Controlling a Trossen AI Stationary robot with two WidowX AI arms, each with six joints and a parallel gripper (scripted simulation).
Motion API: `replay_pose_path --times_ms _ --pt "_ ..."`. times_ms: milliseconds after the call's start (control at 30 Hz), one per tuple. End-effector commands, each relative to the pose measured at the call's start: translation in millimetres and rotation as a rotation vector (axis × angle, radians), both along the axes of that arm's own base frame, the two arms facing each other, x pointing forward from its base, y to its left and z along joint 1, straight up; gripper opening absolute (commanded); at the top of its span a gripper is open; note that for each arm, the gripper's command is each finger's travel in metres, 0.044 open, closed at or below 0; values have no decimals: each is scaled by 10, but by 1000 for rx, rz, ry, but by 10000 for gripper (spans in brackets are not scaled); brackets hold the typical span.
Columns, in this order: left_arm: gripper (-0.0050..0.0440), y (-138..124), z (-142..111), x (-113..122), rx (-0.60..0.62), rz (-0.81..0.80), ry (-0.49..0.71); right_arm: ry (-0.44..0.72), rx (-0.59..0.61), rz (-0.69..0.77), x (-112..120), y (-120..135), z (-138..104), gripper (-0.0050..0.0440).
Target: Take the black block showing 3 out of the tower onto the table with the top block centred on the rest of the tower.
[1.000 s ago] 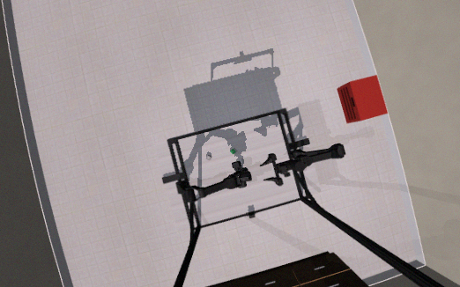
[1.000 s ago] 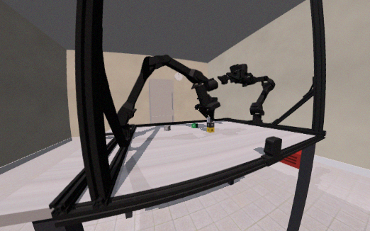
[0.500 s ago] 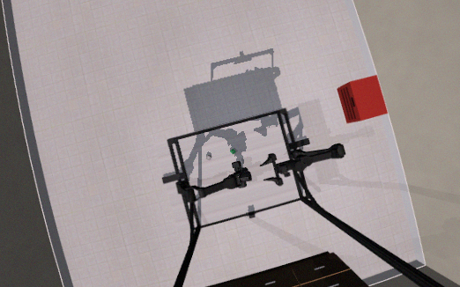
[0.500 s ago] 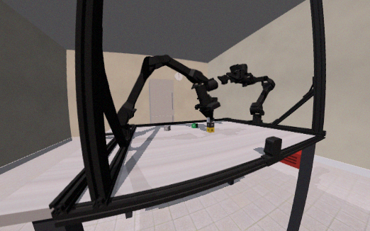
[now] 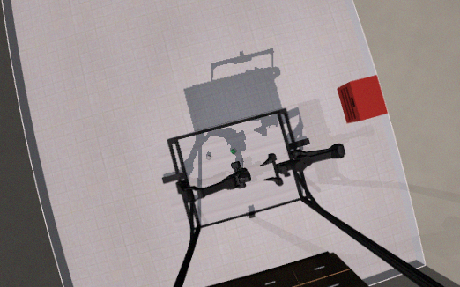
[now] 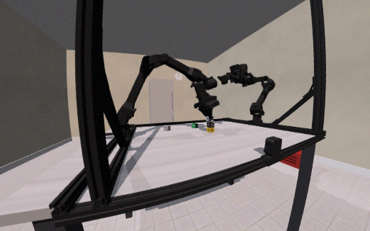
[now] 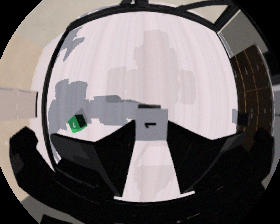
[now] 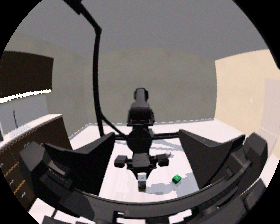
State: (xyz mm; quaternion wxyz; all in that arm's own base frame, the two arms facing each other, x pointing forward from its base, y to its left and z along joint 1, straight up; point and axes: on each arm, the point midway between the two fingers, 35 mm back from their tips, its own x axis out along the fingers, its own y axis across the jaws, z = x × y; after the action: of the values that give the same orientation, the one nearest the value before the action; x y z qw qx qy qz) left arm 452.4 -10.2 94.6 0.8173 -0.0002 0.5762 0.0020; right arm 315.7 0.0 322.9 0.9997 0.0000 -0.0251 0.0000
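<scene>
A little pale block (image 5: 209,155) (image 6: 166,128) (image 8: 168,154) and a green block (image 5: 233,150) (image 6: 194,125) (image 7: 77,123) (image 8: 176,178) sit on the surface (image 5: 222,207) (image 6: 178,156) (image 7: 141,50) (image 8: 118,175). Next, the left claw (image 5: 241,177) (image 6: 210,117) (image 7: 150,123) (image 8: 141,179) pinches the top block (image 6: 210,119) (image 7: 151,124) (image 8: 142,177), showing 1. The black block (image 6: 210,125) (image 8: 142,185) is under it, on a yellow block (image 6: 210,130). The right claw (image 5: 263,172) (image 6: 222,80) (image 8: 147,134) is wide open.

Pale worktop (image 5: 152,88) (image 6: 178,156): smooth, matt, faintly streaked | black frame bars (image 5: 235,125) (image 6: 164,193): metal-like, low sheen | black angular arm jaws: matt, plastic-like | small green block (image 7: 77,123) (image 8: 176,178): smooth-faced, plastic-like | dark brown drawer cabinet (image 5: 284,275) (image 8: 38,157): wood-like fronts, pale metallic-looking handles
</scene>
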Motion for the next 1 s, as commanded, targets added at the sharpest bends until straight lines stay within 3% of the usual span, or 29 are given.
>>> replay_pose_path --times_ms 0,33,233,967 --pt "0 -8 60 -173 -2 -5 -6 0 0 0 0 0 -1 400" --pt "0 -8 60 -173 -2 -5 -6 0 0 0 0 0 -1 400" --pt "0 -6 39 -717 -2 -5 -6 0 0 0 0 0 -1 400" --pt "0 -6 36 -734 -2 -5 -6 0 0 0 0 0 -1 400"
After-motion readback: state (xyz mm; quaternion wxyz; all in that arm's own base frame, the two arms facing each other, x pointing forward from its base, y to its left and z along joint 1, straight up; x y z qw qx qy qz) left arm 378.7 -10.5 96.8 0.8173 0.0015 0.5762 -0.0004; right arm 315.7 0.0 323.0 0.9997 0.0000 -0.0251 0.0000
